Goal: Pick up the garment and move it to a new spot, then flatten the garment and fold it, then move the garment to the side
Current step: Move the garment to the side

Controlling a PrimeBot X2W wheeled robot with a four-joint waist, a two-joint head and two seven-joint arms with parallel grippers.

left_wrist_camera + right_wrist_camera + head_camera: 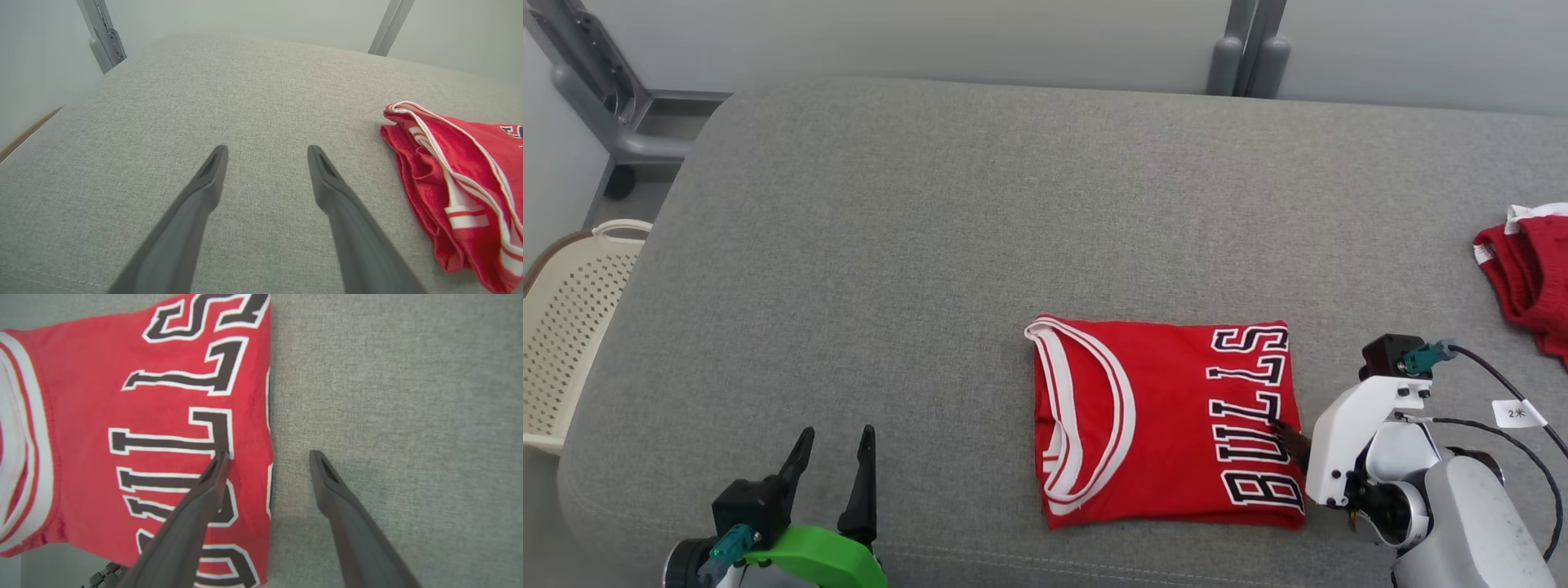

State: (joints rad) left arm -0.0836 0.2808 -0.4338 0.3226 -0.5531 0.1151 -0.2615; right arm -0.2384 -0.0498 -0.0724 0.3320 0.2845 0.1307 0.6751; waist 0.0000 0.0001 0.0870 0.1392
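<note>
Bright, soft, even light is falling across all three views, seemingly from overhead. The right gripper [268, 454] is casting only a faint, diffuse shadow on the grey cushion [408, 396] just beneath it. Beyond the left gripper [267, 151], the cushion's far edge is bowing with wide-angle distortion and the wall is looking hazy.

Item 1: grey fabric-covered surface [890, 229], with rounded corners and a seam stitched along the near edge.
Item 2: cream perforated plastic basket [568, 318], placed on the floor just beside the surface's left end.
Item 3: grey metal frame [605, 98] with a black caster [619, 181], set behind the far left corner.
Item 4: paired grey uprights [1248, 49], stood against pale wall panels [931, 33].
Item 5: crumpled red garment with white trim [1531, 278], laid at the surface's right edge and partly cut off.
</note>
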